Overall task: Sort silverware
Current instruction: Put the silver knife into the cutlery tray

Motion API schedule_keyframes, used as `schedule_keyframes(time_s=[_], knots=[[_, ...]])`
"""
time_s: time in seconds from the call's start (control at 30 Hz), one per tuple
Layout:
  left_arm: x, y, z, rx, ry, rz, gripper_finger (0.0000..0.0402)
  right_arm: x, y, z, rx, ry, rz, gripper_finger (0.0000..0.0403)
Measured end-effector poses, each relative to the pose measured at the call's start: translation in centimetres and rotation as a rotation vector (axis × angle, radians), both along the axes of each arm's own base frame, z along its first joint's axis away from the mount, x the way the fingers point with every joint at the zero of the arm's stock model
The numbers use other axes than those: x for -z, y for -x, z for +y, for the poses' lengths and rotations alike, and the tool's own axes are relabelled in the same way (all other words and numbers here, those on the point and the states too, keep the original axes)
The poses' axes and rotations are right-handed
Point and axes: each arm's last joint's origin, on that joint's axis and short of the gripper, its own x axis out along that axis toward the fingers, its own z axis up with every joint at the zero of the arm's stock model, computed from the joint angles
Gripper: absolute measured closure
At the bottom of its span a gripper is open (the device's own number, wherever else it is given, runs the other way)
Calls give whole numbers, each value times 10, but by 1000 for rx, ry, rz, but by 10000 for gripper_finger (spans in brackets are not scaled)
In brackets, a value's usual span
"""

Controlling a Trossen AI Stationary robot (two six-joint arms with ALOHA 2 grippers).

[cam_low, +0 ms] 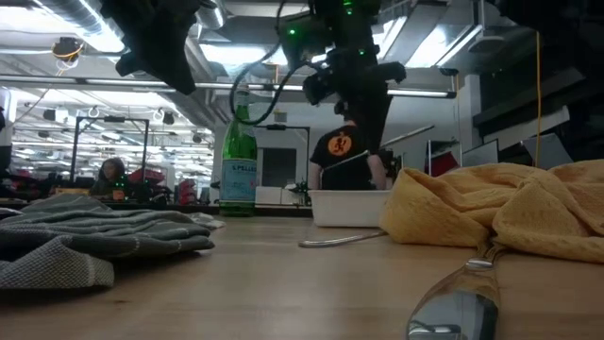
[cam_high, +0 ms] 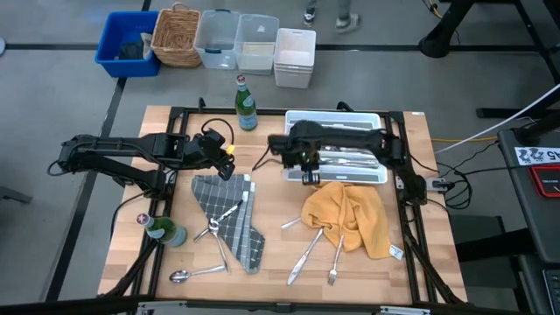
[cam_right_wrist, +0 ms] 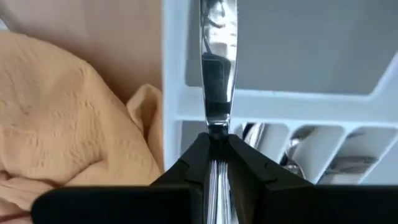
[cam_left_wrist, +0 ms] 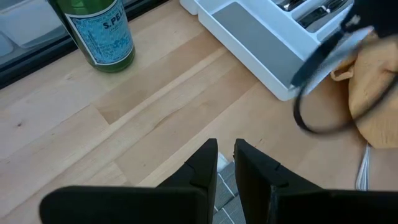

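One knife (cam_right_wrist: pixel 217 68), seemingly, pinched in right gripper (cam_right_wrist: pixel 216 144).

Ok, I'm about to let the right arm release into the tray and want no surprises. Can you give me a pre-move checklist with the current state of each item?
1. Right tool shut on the utensil: ok.
2. Utensil over the tray, not the yellow cloth: ok.
3. Which kind of utensil it is: seemingly a knife.
4. Matching compartment below it: cannot tell; it hangs across a divider.
5. Left tool clear of the tray, over the grey cloth edge, holding nothing: ok.
6. Green bottle upright, away from the right arm: ok.
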Motion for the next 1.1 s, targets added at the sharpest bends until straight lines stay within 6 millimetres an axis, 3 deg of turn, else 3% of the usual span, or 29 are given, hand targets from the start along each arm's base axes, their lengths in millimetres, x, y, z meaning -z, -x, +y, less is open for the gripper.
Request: schedule_keyframes(time_s=[0.3, 0.5, 0.63, 0.77, 1.1], knots=[[0, 0, 0, 0, 0, -1, 359, -46, 32, -38, 132, 6, -126, 356], [0, 0, 0, 0, 0, -1, 359, -60, 78, -47, 195, 7, -114, 356], [0, 0, 0, 0, 0, -1, 359, -46, 110, -45, 222, 0, -78, 356], [0, 0, 0, -1, -2, -1, 359, -19, 133, -39, 227, -22, -96, 356], [0, 0, 0, -5, -1, -7, 359, 47, 161, -38, 176, 29, -48, 356]])
